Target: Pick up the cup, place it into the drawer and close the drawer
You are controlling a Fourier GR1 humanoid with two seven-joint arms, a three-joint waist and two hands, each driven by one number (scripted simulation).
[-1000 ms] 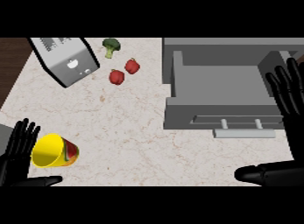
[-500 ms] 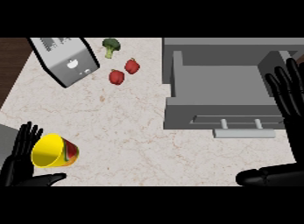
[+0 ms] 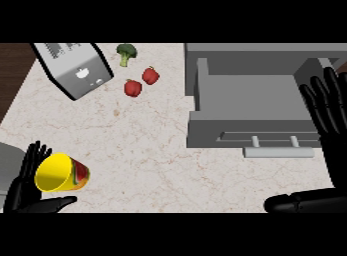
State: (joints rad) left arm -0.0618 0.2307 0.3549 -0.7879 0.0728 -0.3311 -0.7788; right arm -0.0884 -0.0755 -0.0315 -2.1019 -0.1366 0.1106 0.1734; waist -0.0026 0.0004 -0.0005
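A yellow cup (image 3: 60,173) with a red and green pattern stands upright on the marble counter (image 3: 146,145) at the lower left, its mouth facing up. My left hand (image 3: 26,189) is right beside it on its left, fingers straight and thumb stretched out below the cup, not curled round it. The grey drawer (image 3: 250,97) stands pulled out at the upper right, with a pale bar handle (image 3: 275,141) on its front. My right hand (image 3: 337,112) shows at the right edge over the drawer's right side, open with fingers up and the thumb low.
A silver toaster (image 3: 74,68) stands at the back left. A piece of broccoli (image 3: 126,51) and two red peppers (image 3: 151,75) (image 3: 133,88) lie between it and the drawer. Dark wooden floor shows past the counter's left edge.
My left hand has crept rightward and up toward the cup, closing in on its open mouth. The right hand has barely shifted.
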